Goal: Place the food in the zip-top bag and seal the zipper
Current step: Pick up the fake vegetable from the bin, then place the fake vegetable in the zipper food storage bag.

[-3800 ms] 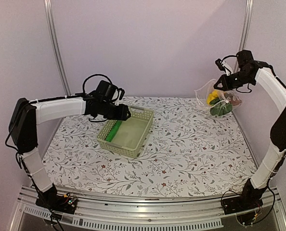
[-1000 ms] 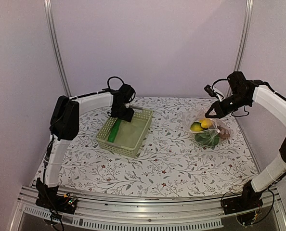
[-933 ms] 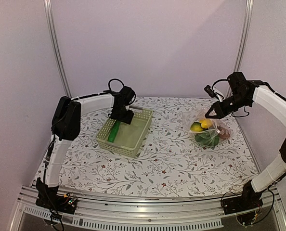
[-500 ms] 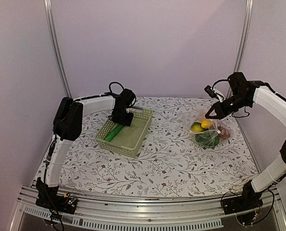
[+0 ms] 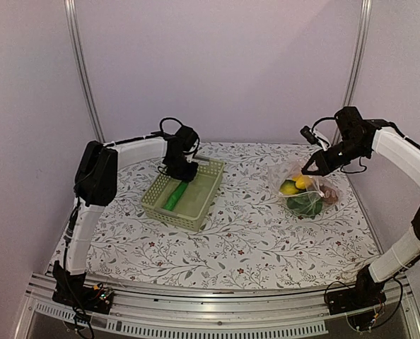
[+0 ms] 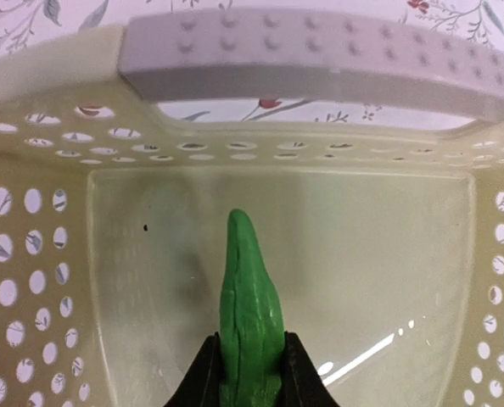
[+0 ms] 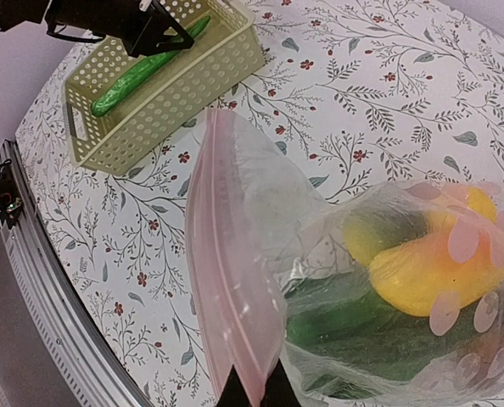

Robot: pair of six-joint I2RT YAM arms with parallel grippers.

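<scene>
Wrist view: cucumber [image 6: 250, 271] in left hand [image 6: 250, 360]

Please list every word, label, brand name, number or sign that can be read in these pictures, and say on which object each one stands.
No text can be read.
The basket, cucumber, zip-top bag, its pinkish zipper strip and the flowered table cover show no lettering.
The small electronics at the arm bases are too small to read.
</scene>
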